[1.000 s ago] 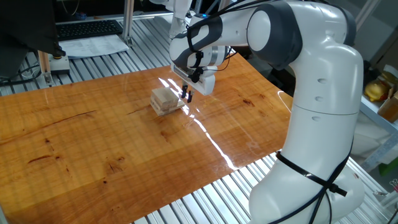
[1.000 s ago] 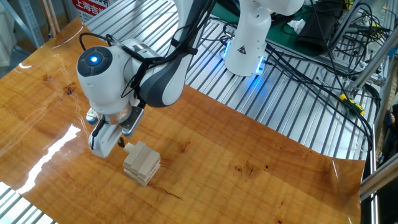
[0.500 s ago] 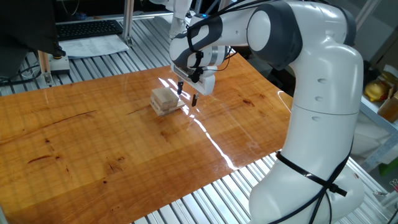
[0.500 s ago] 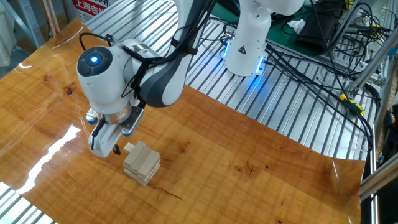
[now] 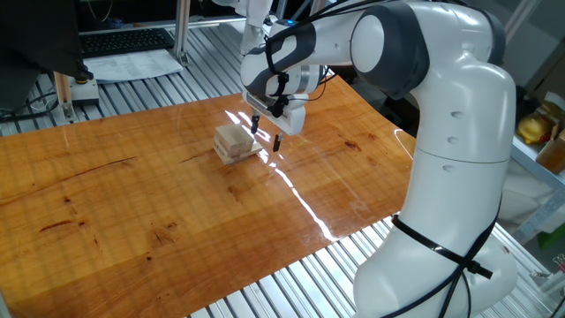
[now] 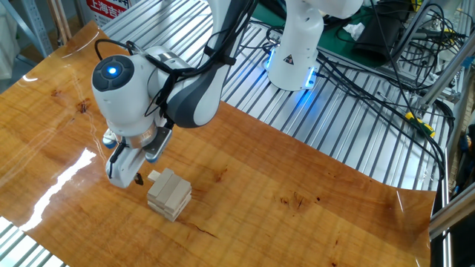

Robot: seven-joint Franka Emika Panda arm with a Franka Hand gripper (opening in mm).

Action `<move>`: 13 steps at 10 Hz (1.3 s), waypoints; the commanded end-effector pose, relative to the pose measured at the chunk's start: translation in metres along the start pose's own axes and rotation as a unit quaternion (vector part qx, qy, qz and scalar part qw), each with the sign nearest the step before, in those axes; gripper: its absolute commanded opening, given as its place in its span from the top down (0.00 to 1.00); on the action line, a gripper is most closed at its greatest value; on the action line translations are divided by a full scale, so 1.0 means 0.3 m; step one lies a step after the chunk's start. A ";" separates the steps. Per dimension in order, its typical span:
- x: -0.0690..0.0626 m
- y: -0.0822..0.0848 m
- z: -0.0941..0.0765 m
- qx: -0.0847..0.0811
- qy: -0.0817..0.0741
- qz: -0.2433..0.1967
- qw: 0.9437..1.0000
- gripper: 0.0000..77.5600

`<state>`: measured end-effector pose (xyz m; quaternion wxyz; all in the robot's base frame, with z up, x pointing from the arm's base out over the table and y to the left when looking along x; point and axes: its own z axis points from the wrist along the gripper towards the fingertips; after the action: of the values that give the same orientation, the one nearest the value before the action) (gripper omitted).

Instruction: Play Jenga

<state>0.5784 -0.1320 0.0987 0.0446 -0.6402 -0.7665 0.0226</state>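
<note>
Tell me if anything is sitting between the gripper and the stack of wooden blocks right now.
Nothing visible does. The gripper hangs right beside the Jenga stack, its fingers spread, and only bare wooden table shows around the stack. From the other fixed view, a lower block juts out toward the gripper with no other object in the gap.

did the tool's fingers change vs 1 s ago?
Yes. The tool has opened: its fingers were together beside the Jenga stack a second ago and now stand apart. The stack has not shifted on the table.
</note>
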 end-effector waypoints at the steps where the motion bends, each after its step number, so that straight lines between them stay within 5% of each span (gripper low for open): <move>1: 0.082 -0.011 0.025 -0.009 -0.039 -0.009 0.999 0.00; 7: 0.073 -0.003 0.026 -0.010 -0.043 0.026 0.999 0.00; 13: 0.058 0.006 0.037 -0.004 -0.040 0.009 0.999 0.00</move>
<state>0.5752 -0.1139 0.0870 0.0132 -0.6460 -0.7619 0.0444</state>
